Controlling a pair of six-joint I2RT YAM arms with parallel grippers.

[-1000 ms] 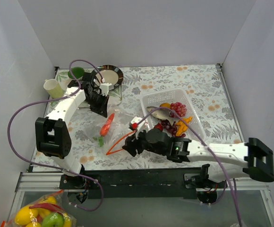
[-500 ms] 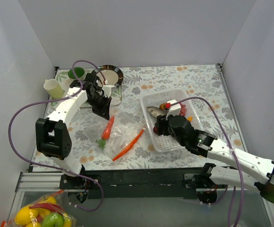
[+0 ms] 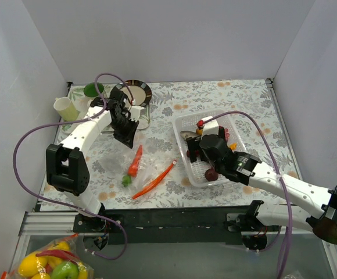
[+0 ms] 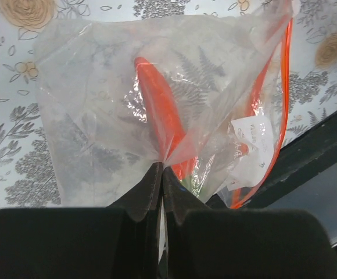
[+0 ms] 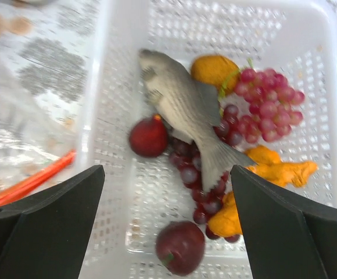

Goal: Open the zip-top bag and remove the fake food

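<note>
Your left tool (image 4: 161,170) pinches the zip-top bag (image 4: 93,81) by a fold above the counter (image 4: 17,168), with the carrot showing through the plastic. Your right tool (image 5: 167,174) hangs spread wide over the basket (image 5: 113,192), which holds the fish (image 5: 183,110) and grapes (image 5: 270,104).

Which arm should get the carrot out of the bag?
Left, likely: the left gripper pinches the zip-top bag with the carrot inside and could shake it out. The right gripper is open over the basket.
</note>
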